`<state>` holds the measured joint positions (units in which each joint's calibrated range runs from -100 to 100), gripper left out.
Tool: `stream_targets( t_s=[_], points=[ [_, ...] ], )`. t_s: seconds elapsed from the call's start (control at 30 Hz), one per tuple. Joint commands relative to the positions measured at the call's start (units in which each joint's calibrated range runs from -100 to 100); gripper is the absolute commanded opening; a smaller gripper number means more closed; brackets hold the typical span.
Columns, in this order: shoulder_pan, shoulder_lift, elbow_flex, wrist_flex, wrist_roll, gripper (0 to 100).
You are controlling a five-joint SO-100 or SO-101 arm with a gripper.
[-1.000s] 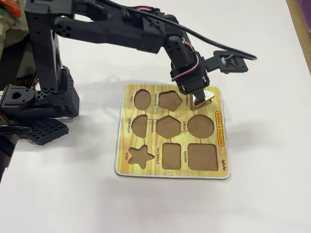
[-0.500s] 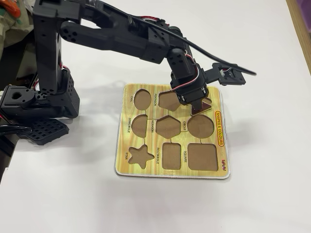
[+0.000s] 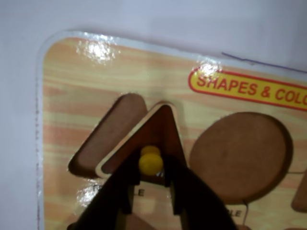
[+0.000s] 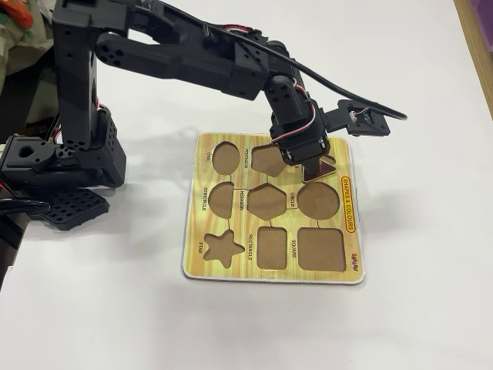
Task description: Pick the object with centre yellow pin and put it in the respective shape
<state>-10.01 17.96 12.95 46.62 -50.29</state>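
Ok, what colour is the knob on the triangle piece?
Yellow: the knob sits between the gripper fingers, clearest in the wrist view.

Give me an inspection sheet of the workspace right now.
Surface: white table, bare around the board.
Job's things: triangle piece with yellow knob lies tilted over the triangle cutout, not seated; part of the cutout floor shows. Shape board lies flat; every other cutout is empty.
Clutter: nothing seen on the table.
Gripper: gripper shut on the yellow knob.
Cables: black cable runs along the arm to the wrist camera; red wires near the arm's base.
Surroundings: wooden strip at right edge; colourful item at top left, unidentifiable.
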Motion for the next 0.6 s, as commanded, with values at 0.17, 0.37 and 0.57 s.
stream_targets(
  t_s=[0.17,0.37,0.57],
  points=[
    [-3.17,-0.72,-1.62,-0.63,-0.29,5],
    [-5.23,-0.88,-1.62,-0.63,-0.29,5],
    [-5.13,-0.88,-1.62,-0.63,-0.29,5]
  ],
)
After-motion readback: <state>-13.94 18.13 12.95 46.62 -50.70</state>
